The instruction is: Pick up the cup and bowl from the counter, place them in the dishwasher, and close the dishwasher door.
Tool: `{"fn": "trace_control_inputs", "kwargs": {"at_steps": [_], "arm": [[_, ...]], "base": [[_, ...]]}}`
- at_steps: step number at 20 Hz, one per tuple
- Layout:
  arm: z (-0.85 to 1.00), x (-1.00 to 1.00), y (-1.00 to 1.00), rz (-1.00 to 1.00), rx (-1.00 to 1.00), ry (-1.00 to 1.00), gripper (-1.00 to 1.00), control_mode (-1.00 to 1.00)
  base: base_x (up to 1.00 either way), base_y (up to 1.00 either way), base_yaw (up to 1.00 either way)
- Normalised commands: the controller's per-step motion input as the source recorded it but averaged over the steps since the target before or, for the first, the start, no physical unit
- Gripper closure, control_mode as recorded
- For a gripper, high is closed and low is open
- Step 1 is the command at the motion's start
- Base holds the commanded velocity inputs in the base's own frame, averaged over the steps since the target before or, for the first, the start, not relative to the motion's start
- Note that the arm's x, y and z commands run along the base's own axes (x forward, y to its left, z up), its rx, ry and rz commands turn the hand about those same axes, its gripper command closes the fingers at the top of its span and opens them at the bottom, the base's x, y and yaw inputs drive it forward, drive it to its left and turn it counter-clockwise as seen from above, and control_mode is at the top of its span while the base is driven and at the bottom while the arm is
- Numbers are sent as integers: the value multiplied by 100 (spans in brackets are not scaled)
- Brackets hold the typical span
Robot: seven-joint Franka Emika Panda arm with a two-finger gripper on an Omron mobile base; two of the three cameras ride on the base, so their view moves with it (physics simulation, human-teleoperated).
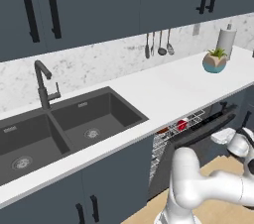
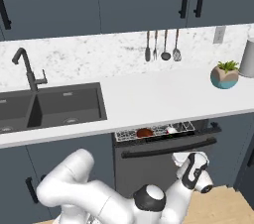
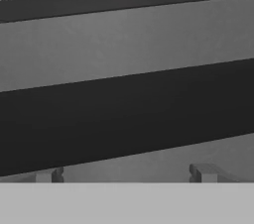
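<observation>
No lettering is legible anywhere as the gripper, fingers spread wide and grasping nothing, faces the dishwasher door close beside its black handle bar. The base views show that door ajar under the counter. The bowl and the partly hidden cup sit in the rack.

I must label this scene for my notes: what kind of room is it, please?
A home kitchen, rendered: a dark double sink in a long white stone-like counter, steel utensils on the wall, a dishwasher with wire racks below.
</observation>
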Motion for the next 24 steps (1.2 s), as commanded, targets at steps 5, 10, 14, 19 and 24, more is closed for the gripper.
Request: {"fn": "trace_control_inputs", "kwargs": {"at_steps": [5, 10, 14, 19, 24], "arm": [[0, 52, -23, 7, 8, 0, -100, -100], [0, 46, -10, 6, 5, -3, -100, -100], [0, 57, 0, 9, 0, -4, -100, -100], [0, 38, 0, 8, 0, -4, -100, -100], [0, 37, 0, 8, 0, -3, -100, -100]], "base": [[0, 0, 0], [0, 0, 0], [0, 0, 0], [0, 0, 0], [0, 0, 0]]}}
